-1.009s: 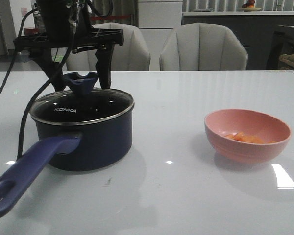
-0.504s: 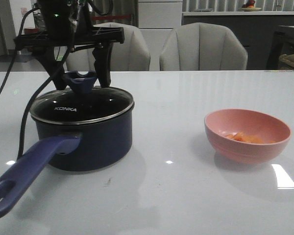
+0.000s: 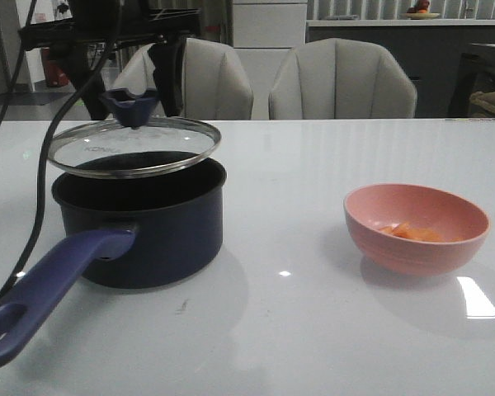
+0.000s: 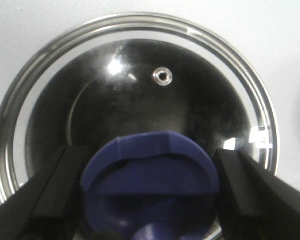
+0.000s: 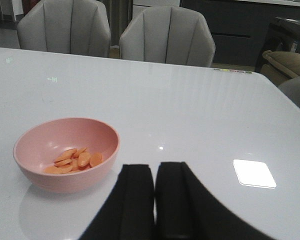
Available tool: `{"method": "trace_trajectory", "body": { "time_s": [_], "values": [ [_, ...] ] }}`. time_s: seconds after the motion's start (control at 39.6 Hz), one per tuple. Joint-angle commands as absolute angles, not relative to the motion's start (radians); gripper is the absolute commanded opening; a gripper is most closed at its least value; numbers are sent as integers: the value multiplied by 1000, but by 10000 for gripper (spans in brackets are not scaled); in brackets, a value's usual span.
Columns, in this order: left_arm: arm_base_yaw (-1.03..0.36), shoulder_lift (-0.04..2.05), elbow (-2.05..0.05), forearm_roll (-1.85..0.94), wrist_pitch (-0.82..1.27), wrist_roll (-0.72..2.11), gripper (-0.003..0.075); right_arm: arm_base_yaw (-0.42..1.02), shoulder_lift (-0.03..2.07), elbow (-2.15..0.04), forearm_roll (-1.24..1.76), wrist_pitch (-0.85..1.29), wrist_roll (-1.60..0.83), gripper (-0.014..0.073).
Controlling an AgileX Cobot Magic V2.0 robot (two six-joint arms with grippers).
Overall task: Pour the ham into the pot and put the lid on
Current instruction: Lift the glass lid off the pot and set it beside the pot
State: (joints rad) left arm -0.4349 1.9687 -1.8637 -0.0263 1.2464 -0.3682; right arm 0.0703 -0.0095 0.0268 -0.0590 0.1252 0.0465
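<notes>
From the front, the left claw [image 3: 134,97] pinches the blue notched knob of the round glass lid with its metal rim [image 3: 134,147], and the lid hangs tilted just above the dark navy saucepan [image 3: 140,223], clear of the rim on the side nearest me. The pot sits on the glossy white worktop [image 3: 297,313] with its long purple-blue handle reaching toward the near edge. Well apart from the pot, on its far side from the handle, stands a pink round bowl [image 3: 416,227] holding the thin orange-pink ham slices [image 3: 411,233]. In the left wrist view, the two black fingers [image 4: 60,185] flank the blue knob and press against its sides; the glass lid [image 4: 140,85] fills the view, the pot's black inside dark beneath it. In the right wrist view, the right claw [image 5: 154,200] has its black fingers pressed together with nothing between them, held above the worktop [image 5: 200,115] near the pink bowl [image 5: 65,175], where the ham slices [image 5: 75,161] lie in a small heap at the bottom.
</notes>
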Motion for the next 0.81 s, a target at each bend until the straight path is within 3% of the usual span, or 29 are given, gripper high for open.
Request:
{"method": "trace_trajectory", "body": {
  "time_s": [0.0, 0.33, 0.78],
  "values": [
    [-387, 1883, -1894, -72, 1269, -320, 406, 66, -31, 22, -72, 48, 46, 181],
    [-204, 1739, -1800, 6, 1269, -228, 406, 66, -31, 22, -72, 48, 46, 181],
    [106, 1632, -1424, -91, 1072, -89, 406, 66, -31, 22, -72, 48, 46, 181]
  ]
}}
